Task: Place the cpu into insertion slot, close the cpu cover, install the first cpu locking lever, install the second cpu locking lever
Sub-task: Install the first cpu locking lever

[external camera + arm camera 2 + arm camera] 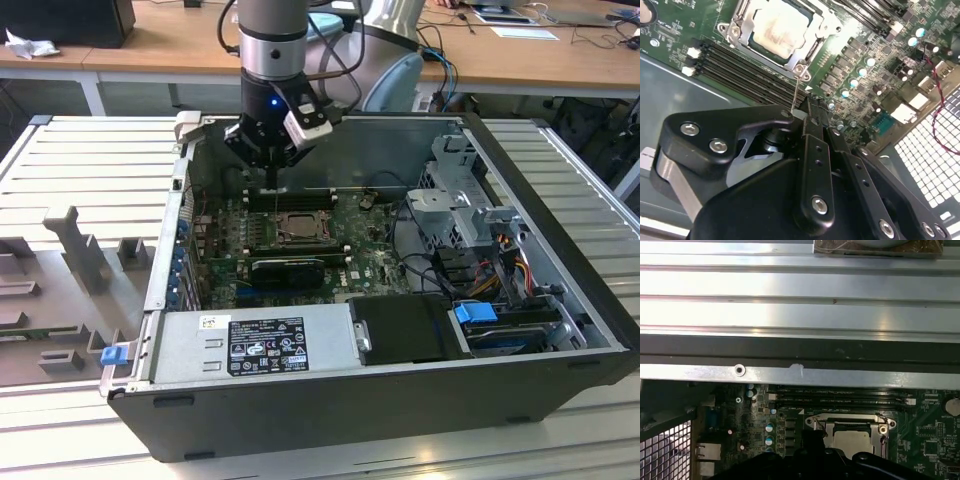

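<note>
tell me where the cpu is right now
The cpu sits in the insertion slot on the green board, framed by the cpu cover, beside the long black memory slots.

The gripper (812,107) is shut — nothing is between its fingertips. The cpu (855,440) is cut off below.
</note>
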